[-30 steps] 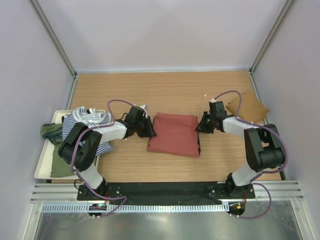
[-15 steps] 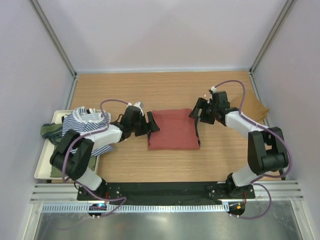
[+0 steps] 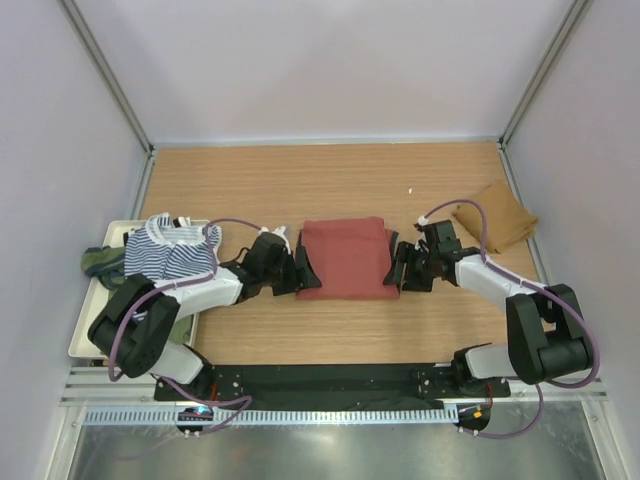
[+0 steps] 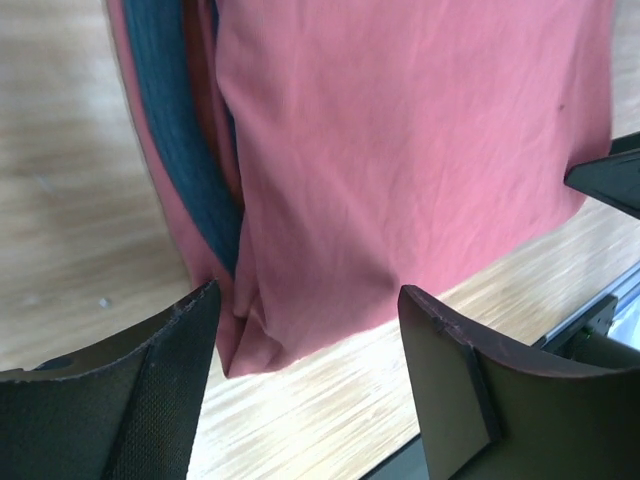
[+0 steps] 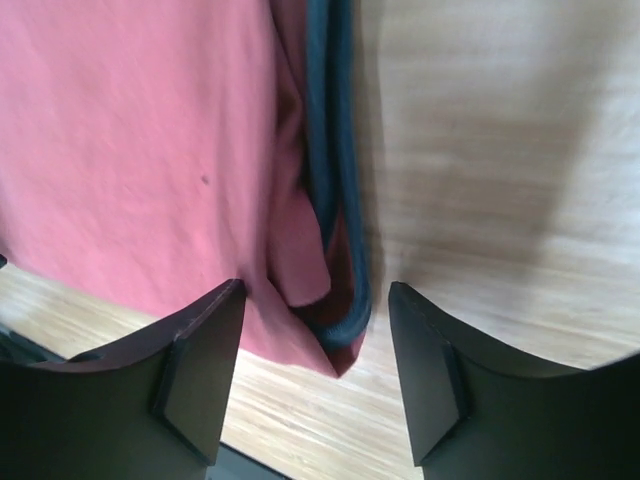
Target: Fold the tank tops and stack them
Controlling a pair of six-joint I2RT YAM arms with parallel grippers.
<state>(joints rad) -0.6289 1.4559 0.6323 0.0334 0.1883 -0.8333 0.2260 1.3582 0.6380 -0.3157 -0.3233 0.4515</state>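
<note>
Left pincer (image 3: 300, 272): released, jaws spread wide at the left edge of the rust-red tank top (image 3: 345, 260). In my left wrist view the lower corner of the cloth lies in the gap, but nothing is pinched.
Right pincer (image 3: 400, 270): also released, at the right edge of the same top. The cloth corner sits between my fingers with neither one pressing on it.
Rust-red tank top: folded into a flat rectangle at the centre of the overhead frame, on the wooden table (image 3: 300, 180), directly between my two pincers.
Navy trim (image 4: 185, 130): a thicker band running along the folded edge, visible in both wrist views.
Other tops: the tan-brown top (image 3: 495, 222) lies folded at the right of the frame, well apart. The navy-white striped top (image 3: 170, 255) is heaped on the white tray (image 3: 85, 345) at the left, with the olive green top (image 3: 100, 262) beside it.
Handling, as I judge it: light, limp and not fragile. The layers will likely slide over each other and sag wherever they are unsupported.
Where to hold: both side edges at once, low near the corners, biting through every layer and the trim seam.
Risk: if I catch only the top layer, the fold would peel open.
</note>
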